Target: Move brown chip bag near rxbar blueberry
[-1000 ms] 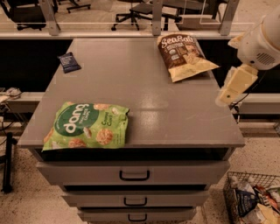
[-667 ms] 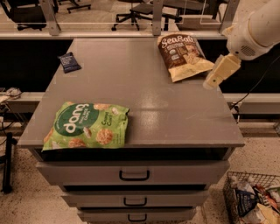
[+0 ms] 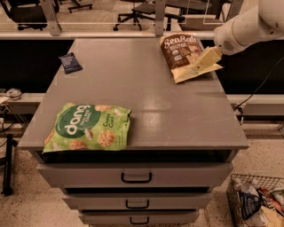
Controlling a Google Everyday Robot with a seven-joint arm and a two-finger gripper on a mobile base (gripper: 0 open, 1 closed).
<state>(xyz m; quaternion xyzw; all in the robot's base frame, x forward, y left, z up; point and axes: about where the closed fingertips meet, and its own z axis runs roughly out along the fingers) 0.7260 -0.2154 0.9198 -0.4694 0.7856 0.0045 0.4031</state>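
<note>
Our cream two-finger gripper [image 3: 205, 61] sits at the lower right corner of the crinkly brown-and-cream chip bag [image 3: 179, 51], at the far right of the grey table [image 3: 146, 102]; whether it grips we cannot tell. The small navy-blue rxbar wrapper [image 3: 69, 62] lies well apart at far left, so we judge the whole carry is yet to do.

End effector [image 3: 198, 65] over brown chip bag [image 3: 177, 48] (back right), rxbar blueberry [image 3: 69, 62] back left

Grey cabinet [image 3: 146, 95] with a flat top and three drawers [image 3: 135, 175] with dark handles, standing on a pale speckled floor [image 3: 26, 208]. Rear: office chairs [image 3: 146, 9] on castors. Lower right: wire basket [image 3: 249, 181] holding packets. Gripper [image 3: 202, 62] over the top's far right corner.
</note>
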